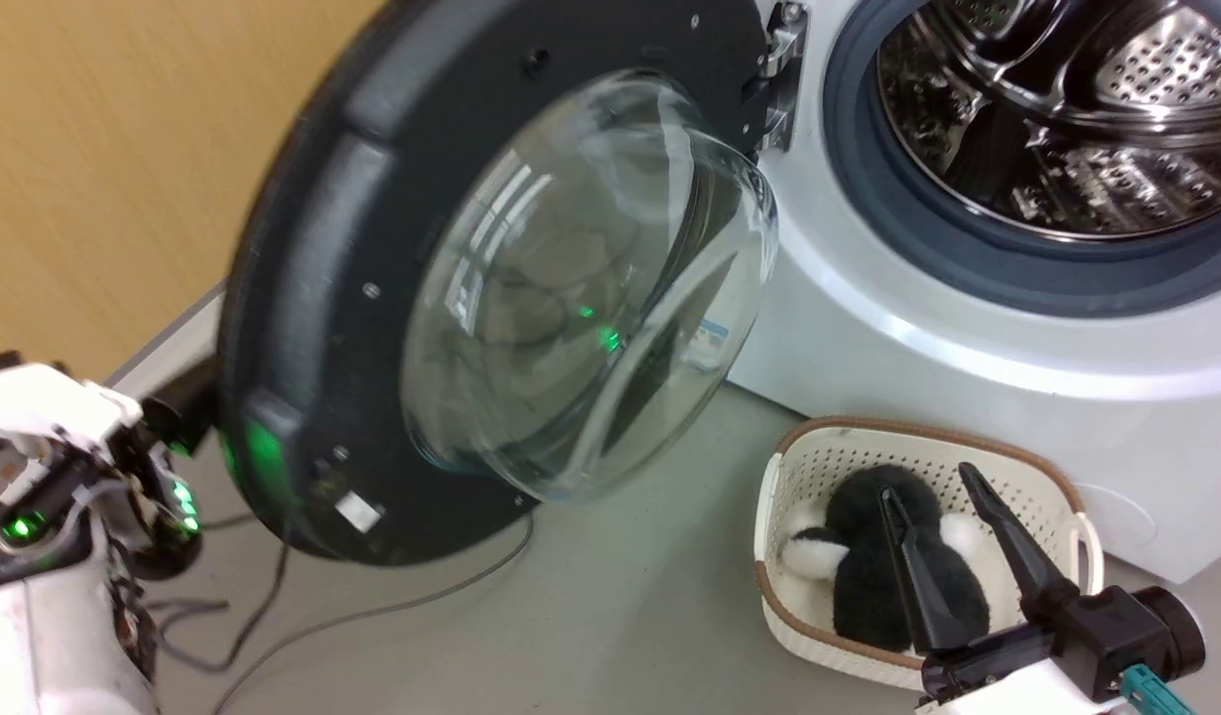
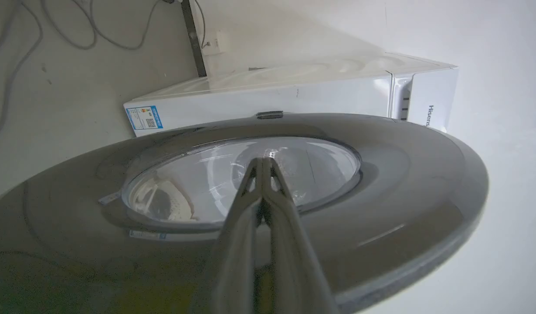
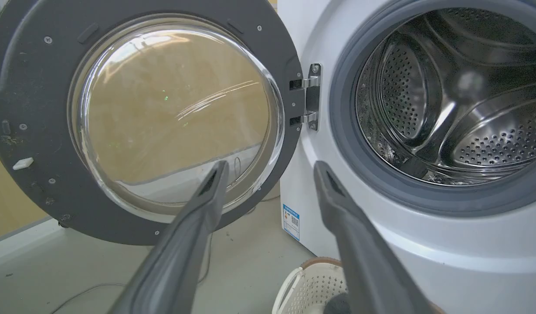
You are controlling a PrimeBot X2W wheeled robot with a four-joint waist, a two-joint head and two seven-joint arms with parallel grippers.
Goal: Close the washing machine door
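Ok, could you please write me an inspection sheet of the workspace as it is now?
Surface: grey floor, cables lying on it.
Job's things: washing machine door wide open on its hinge; washing machine with its steel drum exposed.
Clutter: laundry basket in front of the machine, holding a black and white fluffy item.
Grippers: left gripper fingers shut, pointing at the door's outer face, contact cannot be told; right gripper fingers open, above the basket, holding nothing.
Cables: grey cables trail on the floor below the door.
Surroundings: yellow-brown wall behind the door.
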